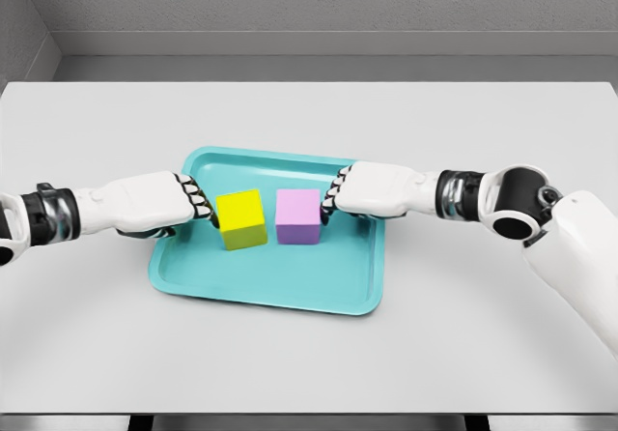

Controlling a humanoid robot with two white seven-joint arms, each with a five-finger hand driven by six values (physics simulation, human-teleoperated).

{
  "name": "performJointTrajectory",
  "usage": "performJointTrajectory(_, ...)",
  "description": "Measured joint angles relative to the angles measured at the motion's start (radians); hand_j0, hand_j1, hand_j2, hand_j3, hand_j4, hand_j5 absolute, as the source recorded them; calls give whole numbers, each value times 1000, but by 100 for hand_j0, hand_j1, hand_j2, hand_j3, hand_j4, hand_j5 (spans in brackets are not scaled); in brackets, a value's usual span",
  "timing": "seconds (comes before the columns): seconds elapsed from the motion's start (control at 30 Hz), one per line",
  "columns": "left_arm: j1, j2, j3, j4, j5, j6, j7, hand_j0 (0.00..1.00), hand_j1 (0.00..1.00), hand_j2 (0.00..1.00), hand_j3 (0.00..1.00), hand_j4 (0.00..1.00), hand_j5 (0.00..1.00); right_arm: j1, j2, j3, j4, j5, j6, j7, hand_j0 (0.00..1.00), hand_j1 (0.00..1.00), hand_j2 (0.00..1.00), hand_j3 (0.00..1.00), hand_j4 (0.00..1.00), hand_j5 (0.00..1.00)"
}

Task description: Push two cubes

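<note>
A yellow cube [240, 218] and a purple cube [298, 216] stand side by side on a teal tray [266, 286], a narrow gap between them. My left hand [196, 202] reaches in from the left with its fingers curled, the knuckles against the yellow cube's left face. My right hand [335, 195] comes in from the right, fingers curled too, touching the purple cube's right face. Neither hand grasps anything.
The tray lies in the middle of a pale grey table [309, 354]. A grey wall runs behind the table's far edge. Both forearms stretch low over the tabletop toward the tray's sides.
</note>
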Motion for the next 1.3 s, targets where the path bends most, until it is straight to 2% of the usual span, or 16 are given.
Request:
performJointTrajectory(0.3,-3,-11,0,6,-4,0,-2,72,72,72,72,72,72,-20,28,27,52,16,0,0,59,59,59,59,59,59)
performJointTrajectory(0.4,-3,-9,3,11,-4,0,-3,65,65,65,65,65,65,-34,33,29,57,18,0,0,59,59,59,59,59,59)
performJointTrajectory(0.67,-6,2,15,48,-4,0,-15,65,65,65,65,65,65,-52,59,31,77,23,0,0,59,59,59,59,59,59)
performJointTrajectory(1.0,-14,6,41,54,-1,0,-16,66,66,66,66,66,66,-58,73,31,97,29,0,0,59,59,59,59,59,59)
performJointTrajectory(1.1,-15,11,47,54,1,0,-16,69,69,69,69,69,69,-64,52,28,94,26,0,0,60,60,60,60,60,60)
performJointTrajectory(1.17,-17,33,54,54,6,0,-15,81,81,81,81,81,81,-71,4,19,57,8,0,-1,61,61,61,61,61,61)
performJointTrajectory(1.2,-12,46,65,54,8,0,-13,96,96,96,96,96,96,-69,-37,3,13,-15,-1,0,63,63,63,63,63,63)
performJointTrajectory(1.23,-14,62,76,54,10,0,-11,100,100,100,100,100,100,-60,-83,-35,-38,-40,-1,1,67,67,67,67,67,67)
performJointTrajectory(1.27,-12,75,84,54,13,0,-9,100,100,100,100,100,100,-46,-131,-87,-85,-73,-1,1,81,81,81,81,81,81)
performJointTrajectory(1.3,-9,84,90,55,15,0,-8,100,100,100,100,100,100,-11,-177,-148,-123,-118,-1,-1,100,100,100,100,100,100)
